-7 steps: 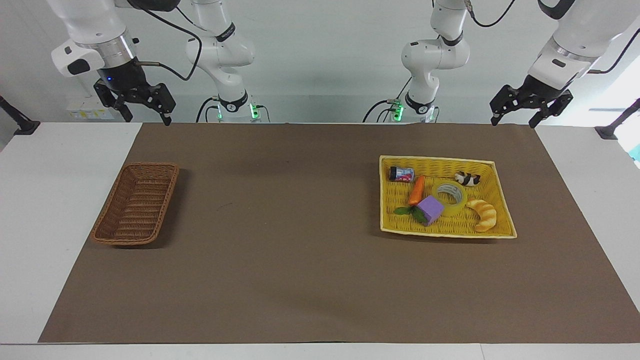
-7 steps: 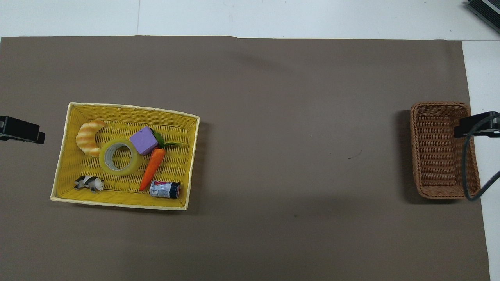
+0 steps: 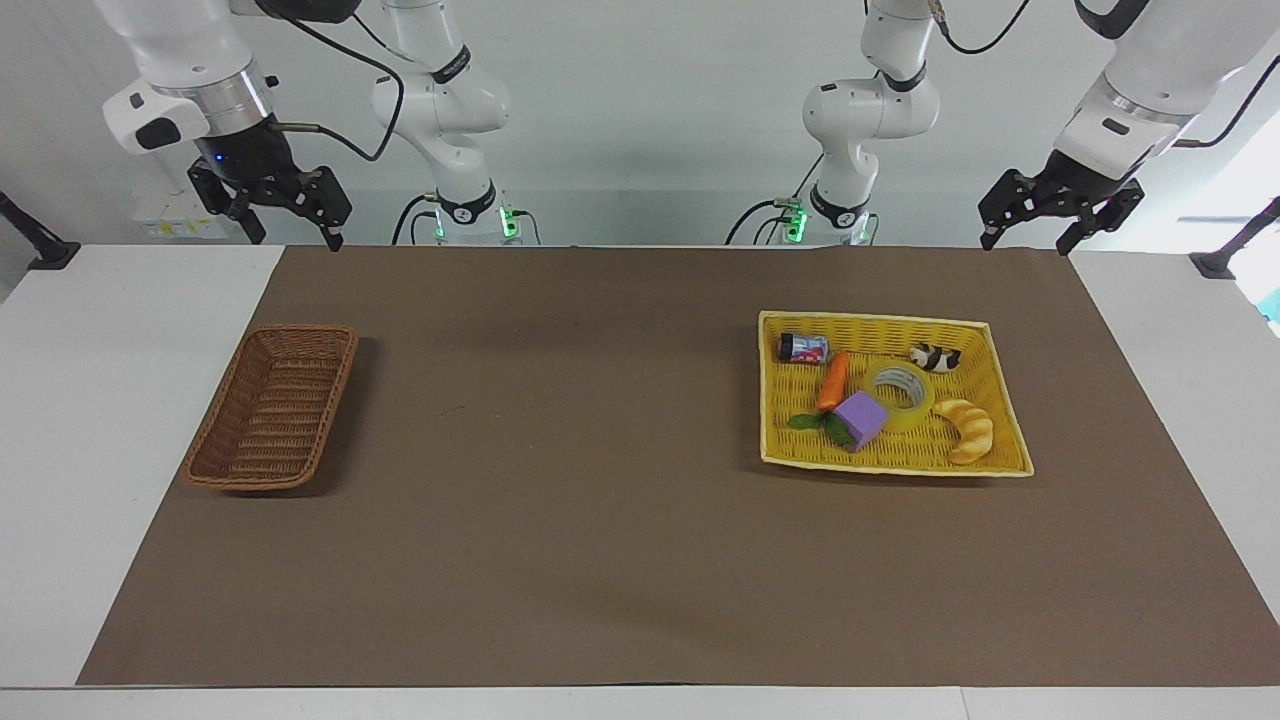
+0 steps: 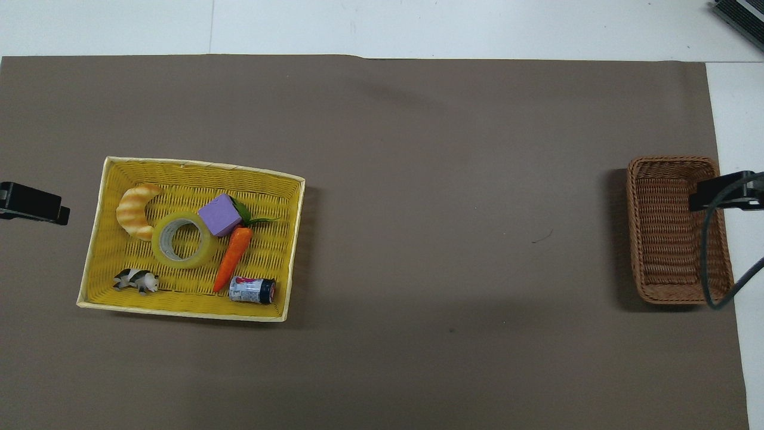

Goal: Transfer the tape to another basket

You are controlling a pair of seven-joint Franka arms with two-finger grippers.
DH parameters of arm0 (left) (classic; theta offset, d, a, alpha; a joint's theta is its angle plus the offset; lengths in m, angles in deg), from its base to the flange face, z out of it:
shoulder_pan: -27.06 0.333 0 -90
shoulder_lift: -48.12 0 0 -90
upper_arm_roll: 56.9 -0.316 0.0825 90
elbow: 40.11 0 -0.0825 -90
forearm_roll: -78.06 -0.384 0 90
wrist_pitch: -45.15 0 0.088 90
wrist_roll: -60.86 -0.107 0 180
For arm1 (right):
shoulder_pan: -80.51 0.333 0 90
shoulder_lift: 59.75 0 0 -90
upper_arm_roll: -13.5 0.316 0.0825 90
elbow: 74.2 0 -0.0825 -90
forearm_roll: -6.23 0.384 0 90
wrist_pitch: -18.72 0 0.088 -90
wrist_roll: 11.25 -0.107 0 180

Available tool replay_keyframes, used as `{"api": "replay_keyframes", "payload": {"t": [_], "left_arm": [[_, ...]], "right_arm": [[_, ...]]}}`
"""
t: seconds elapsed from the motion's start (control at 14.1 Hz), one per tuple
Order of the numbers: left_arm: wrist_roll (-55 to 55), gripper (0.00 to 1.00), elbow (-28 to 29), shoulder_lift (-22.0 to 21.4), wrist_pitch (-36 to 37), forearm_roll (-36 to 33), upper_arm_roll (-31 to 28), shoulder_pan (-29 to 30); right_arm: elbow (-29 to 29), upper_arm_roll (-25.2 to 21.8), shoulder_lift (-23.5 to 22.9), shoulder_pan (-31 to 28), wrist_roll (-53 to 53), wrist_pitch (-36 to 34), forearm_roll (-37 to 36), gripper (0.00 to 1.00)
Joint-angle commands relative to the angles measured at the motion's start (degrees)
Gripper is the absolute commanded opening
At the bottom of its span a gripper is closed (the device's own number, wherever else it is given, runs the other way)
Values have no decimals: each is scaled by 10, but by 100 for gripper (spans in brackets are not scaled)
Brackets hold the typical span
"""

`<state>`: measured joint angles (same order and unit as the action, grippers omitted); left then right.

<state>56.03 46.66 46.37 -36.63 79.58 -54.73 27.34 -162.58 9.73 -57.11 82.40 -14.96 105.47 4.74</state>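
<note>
The tape (image 3: 903, 390), a translucent yellow ring with a pale core, lies flat in the yellow basket (image 3: 870, 319) among other items; it also shows in the overhead view (image 4: 181, 240). The dark brown wicker basket (image 3: 272, 405) stands empty toward the right arm's end of the table (image 4: 677, 230). My left gripper (image 3: 1027, 240) hangs open and empty, high over the yellow basket's end of the mat, well apart from the tape. My right gripper (image 3: 292, 232) hangs open and empty, high up at the right arm's end. In the overhead view only their tips show: left (image 4: 33, 204), right (image 4: 725, 191).
The yellow basket (image 4: 197, 164) also holds a croissant (image 4: 136, 210), a purple block (image 4: 219, 214), a carrot (image 4: 233, 258), a small can (image 4: 252, 289) and a black-and-white animal figure (image 4: 137, 280). A brown mat (image 3: 600, 500) covers the table between the two baskets.
Both grippers have shifted only very slightly in the air. Nothing on the table has moved.
</note>
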Motion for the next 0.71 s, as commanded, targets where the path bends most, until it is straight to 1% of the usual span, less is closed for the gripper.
{"api": "replay_keyframes", "payload": {"t": [0.0, 0.28, 0.36, 0.64], "left_arm": [[-7, 100, 39, -32, -1, -8, 1, 3], [-6, 100, 40, -33, 4, -8, 1, 3], [-4, 100, 44, -37, 12, -8, 1, 4], [4, 100, 62, -48, 5, -8, 1, 4]], "right_arm": [[1, 5, -1, 3, 11, 8, -2, 100], [-13, 11, 7, 2, 5, 8, 8, 100], [-14, 11, 8, 2, 5, 8, 7, 100], [-14, 11, 8, 2, 10, 9, 8, 100]]}}
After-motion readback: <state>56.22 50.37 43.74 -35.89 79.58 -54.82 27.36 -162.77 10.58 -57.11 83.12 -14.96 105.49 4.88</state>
